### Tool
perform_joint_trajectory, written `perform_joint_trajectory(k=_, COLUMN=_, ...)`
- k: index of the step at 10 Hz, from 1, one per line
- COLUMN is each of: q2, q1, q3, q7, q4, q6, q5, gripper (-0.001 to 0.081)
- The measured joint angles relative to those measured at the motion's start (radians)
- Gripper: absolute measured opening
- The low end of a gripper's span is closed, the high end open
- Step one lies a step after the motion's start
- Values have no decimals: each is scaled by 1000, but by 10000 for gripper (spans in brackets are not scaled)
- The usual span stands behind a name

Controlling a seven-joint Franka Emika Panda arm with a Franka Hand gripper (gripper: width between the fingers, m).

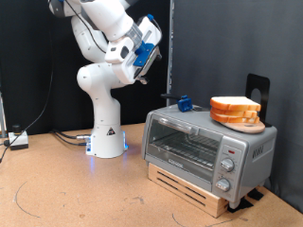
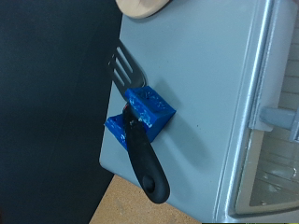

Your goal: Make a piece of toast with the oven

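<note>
Arm raised above the boxy silver-grey toaster oven (image 1: 208, 149), its door shut.
The blue-and-white gripper (image 1: 144, 49) hangs clear; its fingers are fully open. Stacked tan bread slices (image 1: 235, 111) sit on top. Only the wrist view details a black-handled slotted spatula (image 2: 136, 131) in a blue holder (image 2: 140, 117).

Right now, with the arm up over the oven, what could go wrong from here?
1. The spatula sits loosely in a blue holder near the edge of the oven top; a clumsy approach could knock it off.
2. The bread stack on a wooden board rests on the oven roof and could slide if bumped.
3. The end effector hangs high, so its descent is long.
</note>
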Motion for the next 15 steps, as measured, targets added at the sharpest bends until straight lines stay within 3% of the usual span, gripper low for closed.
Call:
perform_joint_trajectory(k=2, q2=0, q1=-8, q3=37, q7=28, q4=-61, q6=79, q5=-29, gripper=807)
perform_joint_trajectory(k=4, q2=18, q1=-20, q3=94, q7=82, q4=-145, q6=220, q5=-58, gripper=807)
perform_joint_trajectory(k=7, q2=68, q1=-13, q3=136, q7=87, q4=-226, q6=351, q5=-53, gripper=807)
perform_joint_trajectory(k=11, q2=151, q1=-11, q3=158, q7=88, q4=-273, q6=491, q5=-37, gripper=807)
perform_joint_trajectory(k=15, q2=239, q1=-7, q3=157, q7=75, q4=-275, q6=566, q5=-16, gripper=807)
